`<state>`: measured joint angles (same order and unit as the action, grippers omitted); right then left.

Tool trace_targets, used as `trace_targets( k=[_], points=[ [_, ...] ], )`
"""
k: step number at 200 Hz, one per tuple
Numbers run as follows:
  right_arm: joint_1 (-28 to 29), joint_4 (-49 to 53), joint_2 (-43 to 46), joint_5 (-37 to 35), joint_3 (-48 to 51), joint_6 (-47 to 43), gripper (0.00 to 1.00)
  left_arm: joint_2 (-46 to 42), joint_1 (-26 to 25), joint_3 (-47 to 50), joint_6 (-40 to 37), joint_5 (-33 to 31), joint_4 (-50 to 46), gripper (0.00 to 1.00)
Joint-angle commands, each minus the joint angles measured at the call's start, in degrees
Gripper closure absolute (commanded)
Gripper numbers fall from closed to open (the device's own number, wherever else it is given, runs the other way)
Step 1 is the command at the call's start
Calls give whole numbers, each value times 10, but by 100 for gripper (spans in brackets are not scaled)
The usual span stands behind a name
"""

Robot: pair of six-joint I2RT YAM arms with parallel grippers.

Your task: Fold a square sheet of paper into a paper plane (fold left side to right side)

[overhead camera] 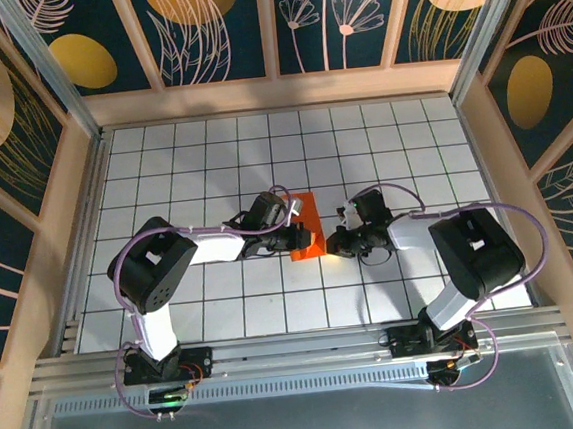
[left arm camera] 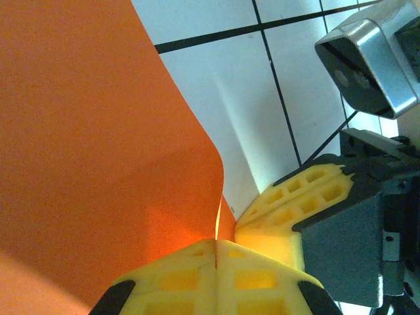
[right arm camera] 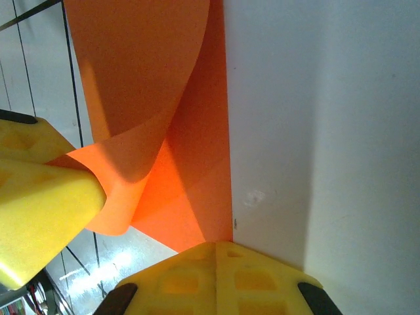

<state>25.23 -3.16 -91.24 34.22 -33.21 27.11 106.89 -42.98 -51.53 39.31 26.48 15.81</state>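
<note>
**Left-to-right fold in progress.** At the centre of the top view, the square sheet of paper (overhead camera: pixel 307 223) is lying on the gridded table (overhead camera: pixel 192 163) with its left part being lifted into a curl. At the bottom of the left wrist view, the raised edge is being pinched by the left gripper (left arm camera: pixel 216 246), whose jaws are pressed together on it. The right gripper (right arm camera: pixel 216 249), also pressed together, is being set at the flat layer's right edge. Whether paper is being caught there cannot be told.

For a clean fold, the flap is best carried over until edge is meeting edge, with the lower layer being pinned before any creasing.

The paper entering the pad seam is being shown by the left wrist view. The curl over the flat layer is being shown by the right wrist view.
</note>
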Motion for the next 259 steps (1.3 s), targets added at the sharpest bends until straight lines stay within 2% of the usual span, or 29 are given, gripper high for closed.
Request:
trace_targets(
  k=[1, 168, 259],
  points=[
    [5, 53, -24, -55, -7, -18, 100, -13, 9, -2, -26, -8, -25, 100],
    [11, 79, -44, -73, -20, -31, 100, -48, 37, -18, -83, -65, -92, 100],
    [11, 81, -45, -75, -23, -31, 100, -31, 41, -27, -100, -85, -105, 100]
  ],
)
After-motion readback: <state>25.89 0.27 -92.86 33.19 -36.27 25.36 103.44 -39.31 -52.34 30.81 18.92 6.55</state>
